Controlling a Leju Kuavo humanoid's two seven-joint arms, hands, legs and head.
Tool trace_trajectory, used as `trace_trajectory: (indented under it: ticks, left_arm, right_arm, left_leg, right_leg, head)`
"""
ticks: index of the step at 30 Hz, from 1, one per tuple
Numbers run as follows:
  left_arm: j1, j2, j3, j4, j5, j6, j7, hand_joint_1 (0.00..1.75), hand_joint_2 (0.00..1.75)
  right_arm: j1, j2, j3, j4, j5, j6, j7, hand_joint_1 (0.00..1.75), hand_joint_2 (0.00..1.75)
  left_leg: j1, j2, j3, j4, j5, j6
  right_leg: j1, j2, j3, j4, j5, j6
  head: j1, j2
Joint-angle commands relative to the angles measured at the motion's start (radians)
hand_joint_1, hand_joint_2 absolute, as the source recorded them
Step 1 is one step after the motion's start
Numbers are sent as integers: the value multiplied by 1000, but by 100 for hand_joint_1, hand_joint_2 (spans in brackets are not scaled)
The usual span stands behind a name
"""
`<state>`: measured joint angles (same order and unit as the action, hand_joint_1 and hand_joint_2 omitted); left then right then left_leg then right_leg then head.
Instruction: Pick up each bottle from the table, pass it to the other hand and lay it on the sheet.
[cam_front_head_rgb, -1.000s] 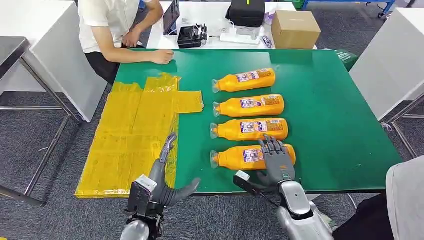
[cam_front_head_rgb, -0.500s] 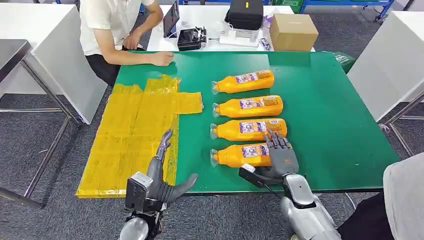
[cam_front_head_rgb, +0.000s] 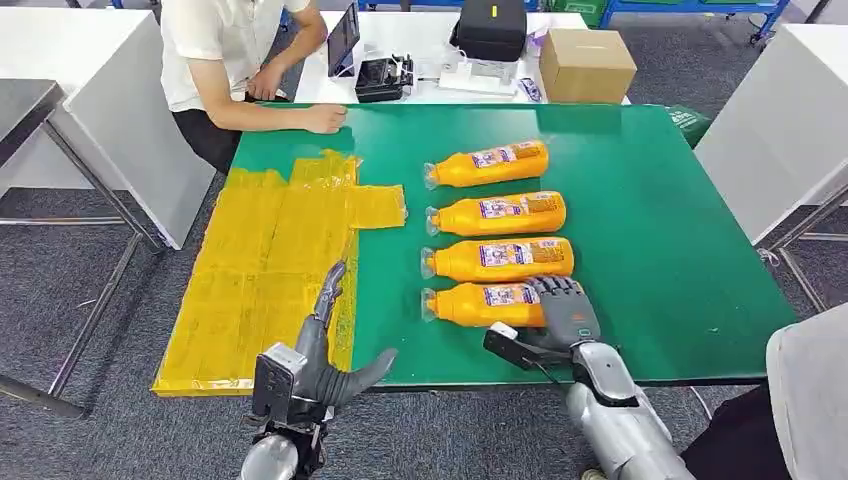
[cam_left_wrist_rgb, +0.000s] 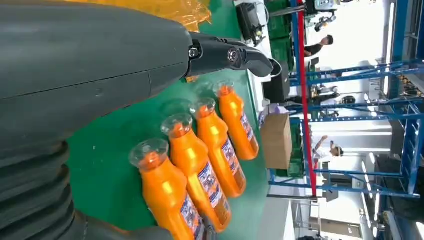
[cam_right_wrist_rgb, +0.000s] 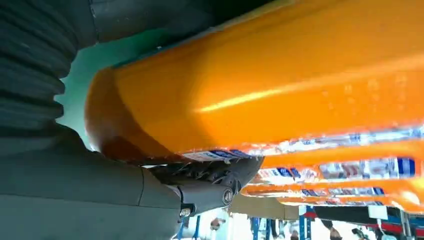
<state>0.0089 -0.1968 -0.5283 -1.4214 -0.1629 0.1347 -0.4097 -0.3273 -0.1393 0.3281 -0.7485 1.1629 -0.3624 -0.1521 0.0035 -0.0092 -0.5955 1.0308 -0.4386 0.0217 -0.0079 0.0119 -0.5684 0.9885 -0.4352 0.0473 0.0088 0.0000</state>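
I have the right robot hand (cam_front_head_rgb: 566, 312) wrapped round the nearest orange bottle (cam_front_head_rgb: 487, 304); left robot hand (cam_front_head_rgb: 325, 350) open, empty. Next: lift, hand over.

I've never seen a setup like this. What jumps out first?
Four orange bottles lie in a row on the green table, caps toward a yellow sheet. The right hand grips the nearest bottle; the left hand hovers open by the sheet's near edge.

head: high, looking down | wrists: close, share bottles (cam_left_wrist_rgb: 200, 165)
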Motion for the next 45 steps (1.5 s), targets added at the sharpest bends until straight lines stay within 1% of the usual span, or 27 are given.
trace_trajectory:
  ticks: [1,4,6,8,11,13,15,16,17,18,20,21,23,24,25,26,27,28,29,31,32,33,34,35,36,40,45]
  left_arm:
    - [-42,40,-36,55,4,-5,3,0,175]
    - [-40,42,-33,52,8,-6,2,0,175]
    - [-33,40,-26,48,18,-6,-7,0,175]
    - [-14,20,0,39,67,1,-23,0,175]
    - [-13,22,-1,39,69,1,-24,0,175]
    - [-14,23,-2,39,70,1,-24,0,175]
    - [-15,23,-3,40,72,1,-24,0,175]
    - [-15,23,-3,40,72,1,-24,0,175]
    - [-15,23,-3,40,72,1,-24,0,175]
    - [-15,23,-3,40,72,1,-24,0,175]
    - [-15,23,-3,40,72,1,-24,0,175]
    - [-15,23,-3,40,72,1,-24,0,175]
    - [-15,23,-3,40,72,1,-24,0,175]
    - [-11,17,7,41,95,1,-20,0,175]
    - [-3,8,29,43,159,-11,-8,0,175]
    - [4,3,47,47,224,-28,7,0,175]
    - [4,7,54,54,270,-44,18,0,175]
    - [10,10,67,68,359,-68,42,0,175]
    - [14,17,66,77,408,-87,54,0,175]
    - [27,34,50,82,493,-127,73,0,175]
    - [35,39,43,78,528,-137,82,0,175]
    - [42,46,31,74,572,-145,98,0,175]
    - [43,55,19,73,598,-149,110,0,175]
    - [44,62,6,73,615,-155,116,0,175]
    - [41,76,-19,74,628,-165,119,0,175]
    - [30,93,-63,82,661,-186,130,0,175]
    - [13,80,-48,92,693,-147,116,0,175]
  right_arm:
    - [94,27,-31,135,-53,74,-39,175,175]
    - [112,38,-46,129,-105,74,-82,175,175]
    - [128,49,-62,112,-165,81,-135,175,175]
    - [162,76,-98,51,-302,147,-241,175,175]
    - [172,77,-89,27,-306,152,-236,175,175]
    - [174,73,-85,16,-311,159,-231,175,175]
    - [175,70,-81,13,-315,164,-228,175,175]
    - [175,70,-81,13,-315,164,-228,175,175]
    - [175,70,-81,13,-315,164,-228,175,175]
    - [175,70,-81,13,-315,164,-228,175,175]
    - [175,70,-81,13,-315,164,-228,175,175]
    - [175,70,-81,13,-315,164,-228,175,175]
    - [175,70,-81,13,-315,164,-228,175,175]
    - [178,76,-94,5,-345,170,-246,175,175]
    - [189,85,-106,-20,-398,194,-278,175,175]
    - [202,94,-106,-57,-438,214,-305,175,175]
    - [217,99,-102,-104,-471,232,-315,175,175]
    - [235,104,-85,-176,-514,253,-318,175,175]
    - [244,109,-73,-223,-542,259,-315,175,175]
    - [260,113,-41,-319,-585,266,-314,175,175]
    - [265,116,-32,-357,-604,262,-319,175,175]
    - [266,119,-19,-391,-629,260,-320,175,175]
    - [264,123,-13,-409,-648,258,-324,175,175]
    - [259,124,-3,-420,-658,254,-326,175,175]
    - [251,127,8,-426,-675,247,-329,175,175]
    - [214,169,37,-419,-725,240,-351,175,175]
    - [200,209,118,-409,-774,230,-377,175,175]
  left_leg:
    - [2,-5,-1,-3,3,-1]
    - [2,-7,-1,-4,3,-2]
    - [2,-4,3,-2,0,-1]
    - [2,-4,2,-3,1,-2]
    - [2,-4,0,-4,2,-2]
    - [3,4,6,-2,-3,-5]
    - [3,7,8,-1,-6,-5]
    - [3,5,6,-3,-4,-4]
    - [3,7,9,-1,-7,-5]
    - [3,4,6,-3,-4,-5]
    - [3,8,14,0,-9,-5]
    - [3,5,9,-2,-7,-6]
    - [4,8,17,0,-12,-6]
    - [4,6,12,-1,-9,-7]
    - [4,7,16,0,-11,-6]
    - [4,6,12,-2,-9,-7]
    - [5,7,14,-1,-10,-7]
    - [5,5,11,-3,-9,-7]
    - [5,9,16,-1,-12,-7]
    - [6,8,11,-4,-9,-8]
    - [6,10,15,-2,-12,-7]
    - [5,10,13,-3,-12,-8]
    - [5,11,15,-2,-14,-8]
    - [5,10,13,-2,-13,-8]
    - [5,9,13,-2,-13,-7]
    - [6,12,4,-1,-11,-8]
    - [6,10,-3,-2,-9,-7]
  right_leg:
    - [2,-7,2,-4,1,-1]
    - [2,-9,2,-5,2,-2]
    - [2,-5,5,-3,0,-1]
    - [2,-5,4,-4,0,-2]
    - [3,-6,2,-6,1,-2]
    - [3,5,5,-3,1,-2]
    - [3,8,6,-2,0,-3]
    - [3,6,4,-4,2,-4]
    - [5,9,7,-2,0,-4]
    - [5,5,4,-4,1,-5]
    - [5,10,10,-1,-3,-7]
    - [5,7,6,-3,-1,-7]
    - [5,11,14,-1,-4,-6]
    - [5,7,10,-3,-3,-6]
    - [5,9,13,-2,-4,-6]
    - [5,7,10,-3,-3,-6]
    - [6,9,12,-3,-3,-6]
    - [6,7,9,-4,-2,-6]
    - [6,11,13,-2,-4,-6]
    - [6,9,7,-4,-2,-8]
    - [7,12,11,-2,-4,-7]
    - [6,11,9,-2,-4,-8]
    - [7,12,12,-1,-6,-7]
    - [6,11,11,-1,-5,-8]
    - [7,11,17,-2,-6,-7]
    - [6,14,12,1,-5,-7]
    - [6,11,6,0,-5,-7]
  head:
    - [0,0]
    - [0,0]
    - [0,0]
    - [0,0]
    - [1,0]
    - [0,0]
    - [0,0]
    - [0,0]
    - [0,0]
    - [0,0]
    - [0,0]
    - [0,0]
    - [0,0]
    - [0,0]
    - [0,0]
    - [0,0]
    - [0,0]
    - [0,0]
    - [0,0]
    - [0,0]
    - [0,0]
    - [0,0]
    - [0,0]
    - [0,0]
    - [0,0]
    - [0,0]
    - [0,0]
